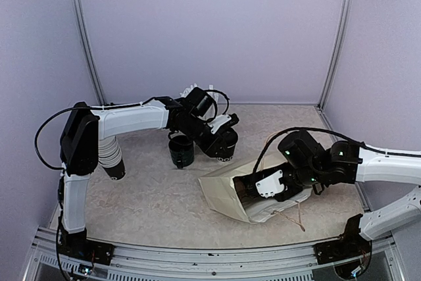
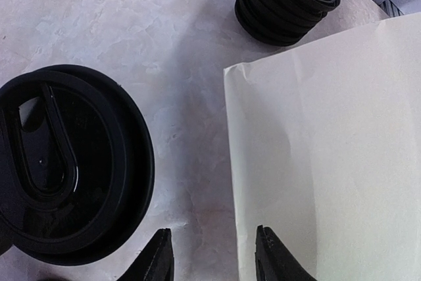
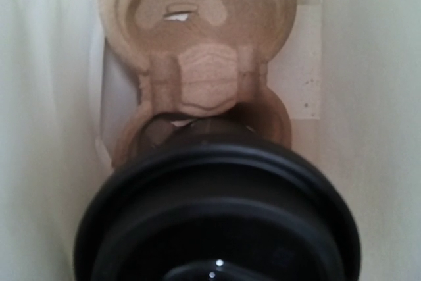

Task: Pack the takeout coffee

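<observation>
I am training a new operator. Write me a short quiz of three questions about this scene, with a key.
1. True or false: the cream paper bag stands upright.
2. What do the left fingers hold? A) a black plastic lid; B) nothing; C) a white straw.
3. Fill in: in the right wrist view, the black lidded paper cup is in front of a brown moulded-pulp ____.
Key: 1 false; 2 B; 3 carrier.

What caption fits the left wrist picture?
Open left gripper between a black-lidded takeout cup and a cream paper bag, stacked round black lids beyond.
</observation>
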Controlling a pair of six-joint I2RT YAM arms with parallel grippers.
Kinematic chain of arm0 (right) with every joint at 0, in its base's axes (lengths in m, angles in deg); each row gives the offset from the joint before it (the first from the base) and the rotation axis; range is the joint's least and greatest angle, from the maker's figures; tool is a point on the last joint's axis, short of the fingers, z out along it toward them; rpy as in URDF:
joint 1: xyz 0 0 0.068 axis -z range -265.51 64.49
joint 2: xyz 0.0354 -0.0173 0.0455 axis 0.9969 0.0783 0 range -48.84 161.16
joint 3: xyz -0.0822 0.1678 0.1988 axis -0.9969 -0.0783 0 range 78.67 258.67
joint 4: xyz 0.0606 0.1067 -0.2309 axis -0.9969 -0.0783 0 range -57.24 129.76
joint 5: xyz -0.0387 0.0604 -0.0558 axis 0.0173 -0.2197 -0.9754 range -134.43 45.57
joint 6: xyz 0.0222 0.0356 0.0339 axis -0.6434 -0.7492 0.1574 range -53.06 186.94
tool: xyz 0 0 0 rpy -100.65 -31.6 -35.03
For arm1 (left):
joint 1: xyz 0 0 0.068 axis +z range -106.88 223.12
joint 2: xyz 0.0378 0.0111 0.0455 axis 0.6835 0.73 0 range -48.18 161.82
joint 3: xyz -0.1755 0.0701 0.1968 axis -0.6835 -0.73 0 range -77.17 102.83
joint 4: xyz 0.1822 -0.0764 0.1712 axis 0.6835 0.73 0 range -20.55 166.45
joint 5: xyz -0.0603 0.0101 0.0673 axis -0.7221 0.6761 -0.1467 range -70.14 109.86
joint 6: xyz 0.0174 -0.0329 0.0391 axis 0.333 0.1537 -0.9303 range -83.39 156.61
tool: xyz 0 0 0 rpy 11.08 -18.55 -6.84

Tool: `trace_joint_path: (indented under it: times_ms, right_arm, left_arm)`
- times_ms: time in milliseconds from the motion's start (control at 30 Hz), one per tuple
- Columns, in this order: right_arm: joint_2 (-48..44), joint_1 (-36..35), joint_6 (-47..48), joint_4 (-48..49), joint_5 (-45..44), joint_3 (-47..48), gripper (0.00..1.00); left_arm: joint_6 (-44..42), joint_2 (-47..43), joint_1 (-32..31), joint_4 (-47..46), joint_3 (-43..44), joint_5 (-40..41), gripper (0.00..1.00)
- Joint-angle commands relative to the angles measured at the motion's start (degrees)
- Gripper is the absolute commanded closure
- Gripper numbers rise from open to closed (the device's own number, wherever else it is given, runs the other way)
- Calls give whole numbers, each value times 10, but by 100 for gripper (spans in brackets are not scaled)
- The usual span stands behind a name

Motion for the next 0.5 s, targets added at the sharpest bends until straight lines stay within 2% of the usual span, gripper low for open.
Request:
trace_joint_path:
  times_ms: [0, 333, 467]
  right_arm:
    - [17, 8, -14, -41, 49, 5, 45]
    - [56, 13, -19, -120, 105, 31, 46]
    - [61, 13, -21, -115, 102, 25, 46]
  left_arm:
    - [4, 11, 6, -8, -4, -22, 57]
    - [3, 24, 7, -2, 8, -41, 58]
    - [3, 22, 7, -2, 4, -45, 58]
